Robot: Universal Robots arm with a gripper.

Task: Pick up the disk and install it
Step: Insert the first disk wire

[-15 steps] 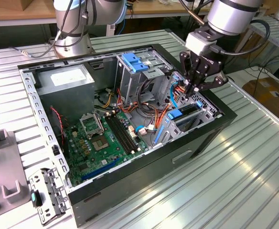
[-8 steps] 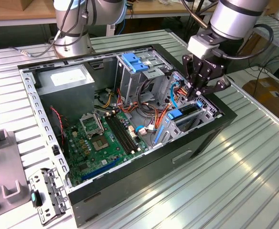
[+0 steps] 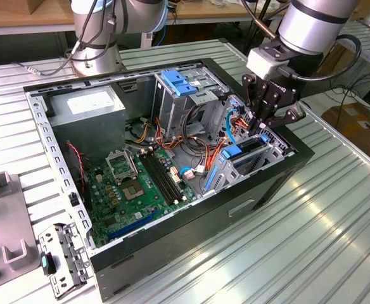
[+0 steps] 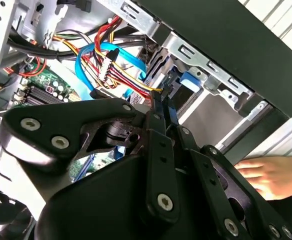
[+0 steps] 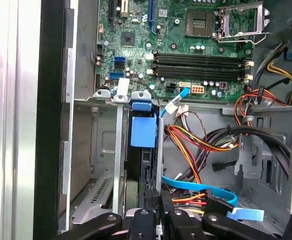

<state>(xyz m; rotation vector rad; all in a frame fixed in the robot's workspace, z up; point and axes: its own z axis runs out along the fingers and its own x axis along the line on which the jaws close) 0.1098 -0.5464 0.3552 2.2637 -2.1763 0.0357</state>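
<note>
Arm slants steeply downward; claw [image 3: 261,128] points down, fingers pinched close together.

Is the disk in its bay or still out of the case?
In: the disk stands on edge inside the metal drive cage, the gripper at its near end.

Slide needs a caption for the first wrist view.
Claw over the disk, which stands in its drive bay beside the motherboard.

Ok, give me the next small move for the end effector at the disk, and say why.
Probably ease the disk slightly further straight along its slot in the drive cage. The end effector appears closed on the disk's edge, the disk already stands between the cage walls, and cables lie close beside it.
</note>
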